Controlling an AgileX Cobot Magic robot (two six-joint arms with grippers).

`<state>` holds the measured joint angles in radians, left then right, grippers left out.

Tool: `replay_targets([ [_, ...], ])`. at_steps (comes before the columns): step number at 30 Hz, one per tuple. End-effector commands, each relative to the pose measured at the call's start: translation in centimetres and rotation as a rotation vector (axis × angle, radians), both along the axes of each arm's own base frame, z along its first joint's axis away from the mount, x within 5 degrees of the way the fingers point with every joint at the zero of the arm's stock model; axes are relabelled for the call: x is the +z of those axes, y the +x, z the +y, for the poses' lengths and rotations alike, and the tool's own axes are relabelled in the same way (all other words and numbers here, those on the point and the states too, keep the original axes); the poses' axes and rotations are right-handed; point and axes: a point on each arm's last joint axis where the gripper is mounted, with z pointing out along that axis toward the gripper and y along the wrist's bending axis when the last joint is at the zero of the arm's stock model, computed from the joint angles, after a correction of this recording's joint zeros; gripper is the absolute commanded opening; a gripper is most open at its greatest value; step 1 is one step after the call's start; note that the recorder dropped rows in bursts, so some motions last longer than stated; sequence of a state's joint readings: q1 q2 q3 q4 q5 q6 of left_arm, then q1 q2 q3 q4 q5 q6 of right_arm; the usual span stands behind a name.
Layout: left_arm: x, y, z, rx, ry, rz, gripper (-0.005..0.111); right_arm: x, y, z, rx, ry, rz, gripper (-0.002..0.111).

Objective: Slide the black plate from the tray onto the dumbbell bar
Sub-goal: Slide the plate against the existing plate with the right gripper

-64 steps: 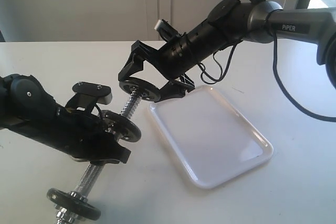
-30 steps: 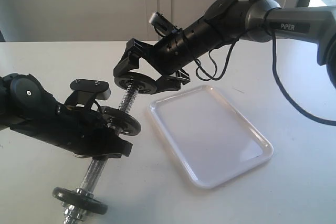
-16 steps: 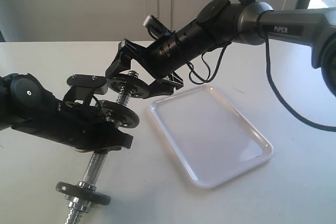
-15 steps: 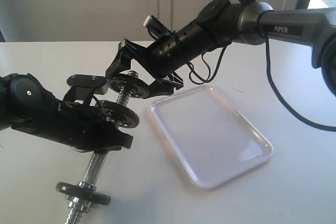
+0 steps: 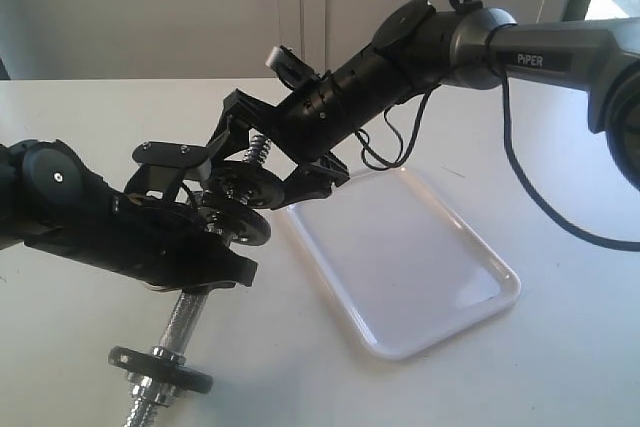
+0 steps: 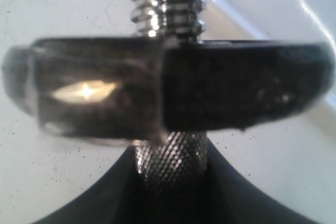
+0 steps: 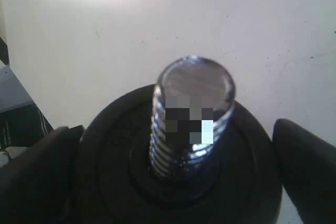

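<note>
The dumbbell bar (image 5: 185, 319) slants up from the table, with my left gripper (image 5: 205, 247) shut on its knurled middle (image 6: 170, 156). The black plate (image 5: 245, 185) sits threaded over the upper end, and the chrome thread tip (image 5: 258, 149) pokes out above it. Just below it is a fixed black disc (image 5: 240, 224). My right gripper (image 5: 262, 172) is shut on the plate's rim, one finger on each side. In the right wrist view the plate (image 7: 113, 171) rings the threaded end (image 7: 194, 93). The white tray (image 5: 400, 352) lies bare to the right.
Another black disc with a nut (image 5: 160, 384) sits on the bar's lower end near the table's front edge. The left wrist view shows a disc edge-on (image 6: 247, 85) with a silvery part (image 6: 86, 93) beside it. A black cable (image 5: 520, 147) hangs from the right arm.
My right gripper has moved left and down the bar with the plate. The thread tip now stands out above the plate, which is close to the fixed disc. The left arm shifted slightly.
</note>
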<state>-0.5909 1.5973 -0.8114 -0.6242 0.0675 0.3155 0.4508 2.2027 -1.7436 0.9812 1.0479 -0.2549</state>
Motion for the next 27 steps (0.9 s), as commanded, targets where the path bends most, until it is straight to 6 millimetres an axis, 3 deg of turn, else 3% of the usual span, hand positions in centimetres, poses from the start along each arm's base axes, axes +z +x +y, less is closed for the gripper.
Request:
replay_targets([
  [1,2.0,0.6,-0.2,0.023,-0.046,-0.094,0.0,2.3,-0.8,0.8,0.014,0.103,0.033,0.016],
  [3,2.0,0.6,-0.2,0.023,-0.046,-0.094,0.0,2.3,-0.8,0.8,0.012,0.103,0.03,0.035],
  [6,2.0,0.6,-0.2,0.023,-0.046,-0.094,0.0,2.3,-0.7,0.8,0.012,0.099,0.027,0.076],
  [9,2.0,0.6,-0.2,0.023,-0.046,-0.094,0.0,2.2,-0.7,0.7,0.013,0.095,0.025,0.106],
  [20,2.0,0.6,-0.2,0.023,-0.046,-0.094,0.0,2.2,-0.1,0.1,-0.017,0.093,0.012,0.105],
  [27,2.0,0.6,-0.2,0.022,-0.046,-0.092,0.0,2.0,1.1,-2.1,-0.061,0.06,0.007,0.105],
])
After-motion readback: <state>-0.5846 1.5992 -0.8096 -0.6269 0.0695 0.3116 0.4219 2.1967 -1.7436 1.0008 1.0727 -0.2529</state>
